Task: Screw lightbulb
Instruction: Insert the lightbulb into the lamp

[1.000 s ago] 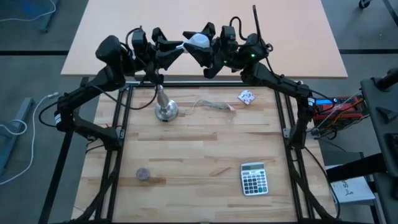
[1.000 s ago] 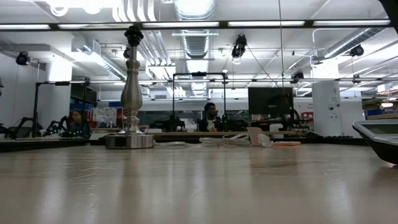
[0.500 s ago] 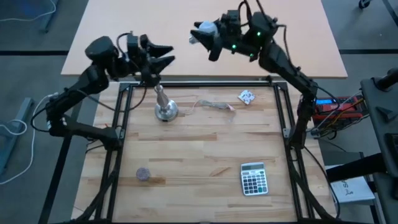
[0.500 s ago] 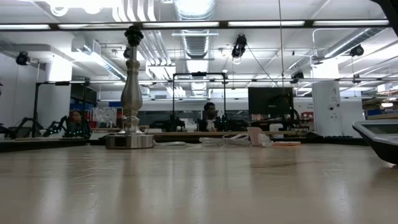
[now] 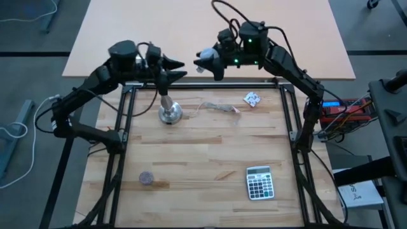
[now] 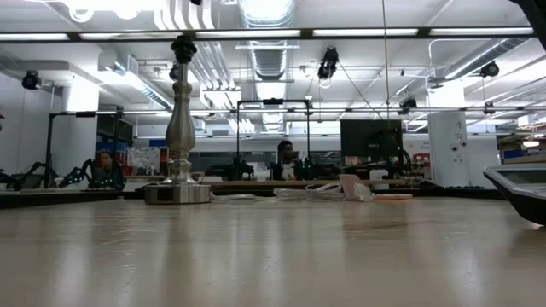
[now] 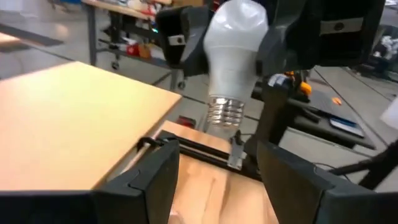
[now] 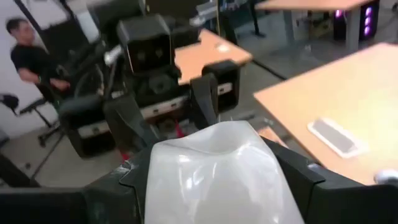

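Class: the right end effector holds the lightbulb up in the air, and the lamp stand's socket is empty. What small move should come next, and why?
Probably carry the lightbulb toward the top of the lamp stand. The right end effector grips its globe, screw base free, still off to one side of the stand; the left end effector hangs open near the stand.

White frosted lightbulb (image 7: 237, 37) with ribbed grey metal screw base, between the black fingers of the right gripper (image 5: 207, 61). Left gripper (image 5: 176, 69) black, as are both arms. Stand (image 5: 168, 109) silver (black socket at its top, seen in the low view). Table (image 5: 203, 159) pale banded wood. Calculator (image 5: 259, 182) grey with dark keys. Paper scrap (image 5: 252, 98) white, patterned.
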`<act>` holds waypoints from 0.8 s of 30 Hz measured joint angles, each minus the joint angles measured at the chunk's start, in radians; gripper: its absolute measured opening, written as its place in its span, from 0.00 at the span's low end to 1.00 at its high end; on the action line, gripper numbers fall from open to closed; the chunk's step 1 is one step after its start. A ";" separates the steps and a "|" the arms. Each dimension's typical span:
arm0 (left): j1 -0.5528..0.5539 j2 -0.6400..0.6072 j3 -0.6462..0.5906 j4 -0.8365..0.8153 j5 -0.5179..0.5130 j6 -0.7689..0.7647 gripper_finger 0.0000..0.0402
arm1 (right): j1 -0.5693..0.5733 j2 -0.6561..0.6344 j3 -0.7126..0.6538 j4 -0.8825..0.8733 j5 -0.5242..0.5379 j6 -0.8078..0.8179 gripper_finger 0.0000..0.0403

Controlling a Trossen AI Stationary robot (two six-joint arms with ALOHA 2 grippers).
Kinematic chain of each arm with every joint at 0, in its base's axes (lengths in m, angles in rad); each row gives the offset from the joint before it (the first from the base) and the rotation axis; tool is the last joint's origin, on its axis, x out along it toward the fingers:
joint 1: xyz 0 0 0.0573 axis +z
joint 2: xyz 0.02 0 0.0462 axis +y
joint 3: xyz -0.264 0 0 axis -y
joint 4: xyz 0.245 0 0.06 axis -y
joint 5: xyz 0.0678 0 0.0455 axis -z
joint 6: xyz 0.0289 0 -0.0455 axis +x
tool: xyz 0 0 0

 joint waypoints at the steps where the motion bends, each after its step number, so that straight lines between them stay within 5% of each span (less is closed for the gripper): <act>1: 0.000 0.013 0.001 0.001 0.010 -0.003 0.52 | 0.006 0.000 0.000 -0.019 0.005 -0.015 0.52; 16: -0.003 0.137 0.001 0.128 0.281 -0.014 0.56 | 0.063 0.008 0.000 -0.148 0.067 -0.117 0.52; 24: -0.004 0.182 0.001 0.137 0.308 -0.053 0.52 | 0.075 0.008 -0.001 -0.141 0.092 -0.152 0.52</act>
